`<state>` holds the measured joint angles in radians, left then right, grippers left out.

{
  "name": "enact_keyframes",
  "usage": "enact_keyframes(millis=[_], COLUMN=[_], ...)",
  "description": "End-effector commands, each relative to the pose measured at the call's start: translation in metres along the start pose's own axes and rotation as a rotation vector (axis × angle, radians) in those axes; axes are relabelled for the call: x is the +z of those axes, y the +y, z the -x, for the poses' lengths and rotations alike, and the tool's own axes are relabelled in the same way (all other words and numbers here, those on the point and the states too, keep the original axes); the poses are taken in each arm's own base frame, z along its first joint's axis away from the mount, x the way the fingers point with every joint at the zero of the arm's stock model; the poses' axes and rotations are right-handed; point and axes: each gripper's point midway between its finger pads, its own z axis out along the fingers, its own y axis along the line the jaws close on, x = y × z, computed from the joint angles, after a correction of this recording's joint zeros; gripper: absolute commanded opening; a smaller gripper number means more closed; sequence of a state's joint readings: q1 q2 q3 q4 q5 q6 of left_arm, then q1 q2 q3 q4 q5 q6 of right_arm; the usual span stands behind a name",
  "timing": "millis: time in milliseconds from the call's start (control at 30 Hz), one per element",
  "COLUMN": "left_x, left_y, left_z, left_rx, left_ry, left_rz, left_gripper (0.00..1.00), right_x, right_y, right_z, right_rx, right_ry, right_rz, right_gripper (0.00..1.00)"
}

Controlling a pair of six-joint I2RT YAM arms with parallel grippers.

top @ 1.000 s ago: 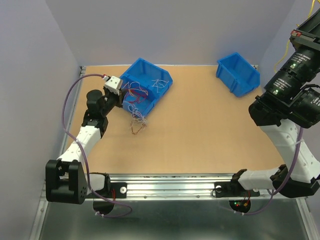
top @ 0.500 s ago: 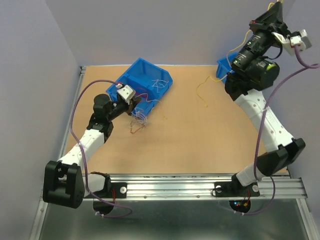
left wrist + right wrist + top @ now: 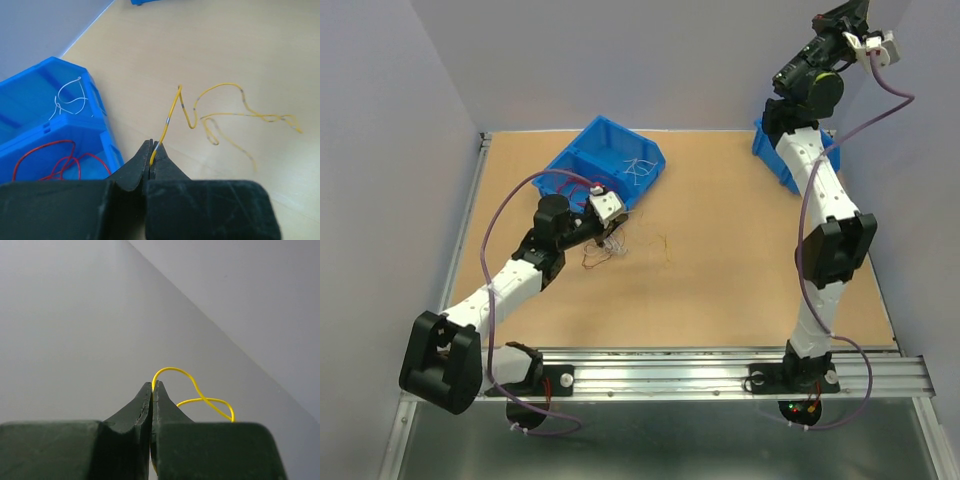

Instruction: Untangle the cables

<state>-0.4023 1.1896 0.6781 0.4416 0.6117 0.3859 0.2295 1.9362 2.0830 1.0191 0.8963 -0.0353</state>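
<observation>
Cables (image 3: 602, 250), top view: bunched on table (image 3: 720, 290) at 10 o'clock, just beside bin (image 3: 590, 140). Left gripper (image 3: 610, 222) well above bunch. Right gripper (image 3: 842, 22) high at 1 o'clock.

Left wrist: jaws pinched tight on end of yellow wire (image 3: 166, 121); rest lies loose toward 2 o'clock. White wires (image 3: 67, 97), red wires (image 3: 50, 160) in bin at 9 o'clock.

Right wrist: jaws clamped on second yellow wire (image 3: 170, 369), loop in air before wall (image 3: 75, 315).

Progress: some wires binned, two yellow seemingly freed. Bunch left to untangle, size hard to judge.
</observation>
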Motion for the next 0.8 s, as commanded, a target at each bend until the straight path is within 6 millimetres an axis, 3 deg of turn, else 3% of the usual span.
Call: enact_keyframes(millis=[0,33,67,200,333,500,633,767], left_x=[0.004,0.005,0.005,0.008,0.011,0.015,0.012,0.011], left_y=[0.009,0.008,0.008,0.005,0.001,-0.001,0.001,0.000], left_z=[0.007,0.004,0.004,0.001,-0.003,-0.005,-0.006,-0.003], left_rx=[0.049,0.045,0.045,0.044,0.037,0.031,0.036,0.046], left_ry=[0.000,0.009,0.011,0.017,0.032,0.045,0.051,0.037], left_rz=[0.021,0.017,0.014,-0.006,-0.031,-0.044,-0.028,-0.029], left_gripper=[0.00,0.00,0.00,0.00,0.00,0.00,0.00,0.00], right_x=[0.032,0.041,0.043,0.067,0.070,0.052,0.025,-0.001], right_y=[-0.014,-0.012,-0.021,-0.051,-0.087,-0.120,-0.164,-0.194], right_z=[0.005,0.015,-0.008,-0.022,-0.049,-0.095,-0.137,-0.160], right_rx=[0.059,0.110,0.071,0.041,0.044,0.043,0.029,-0.033], right_ry=[-0.108,-0.139,-0.116,-0.148,-0.128,-0.044,0.028,0.092], right_rz=[-0.038,-0.038,-0.036,-0.032,-0.092,-0.124,-0.202,-0.242], right_gripper=[0.01,0.01,0.01,0.00,0.00,0.01,0.01,0.00])
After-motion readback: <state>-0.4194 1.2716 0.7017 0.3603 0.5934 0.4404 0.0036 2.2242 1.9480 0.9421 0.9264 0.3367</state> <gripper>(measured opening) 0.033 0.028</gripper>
